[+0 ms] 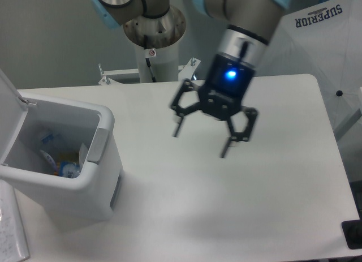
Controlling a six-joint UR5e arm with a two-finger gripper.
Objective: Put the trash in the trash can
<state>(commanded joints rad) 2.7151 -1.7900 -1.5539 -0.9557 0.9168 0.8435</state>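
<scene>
From the fixed camera, the gripper (201, 141) hangs over the white worktop (271, 177) with its black fingers (226, 147) spread wide and nothing between them, motion-blurred. The trash (59, 160) lies well to the left of the fingers, down inside the trash can (99, 183): crumpled clear and white plastic with blue and orange flecks, too jumbled to tell bottle from wrapper. Little looks left to go wrong; the likeliest trouble is an arm swing clipping the bin's raised hinged lid (8, 117) or rounded rim and shoving the light box aside. The bin is smooth, boxy white plastic with a grey recessed panel; the worktop is matte, with rounded corners.
</scene>
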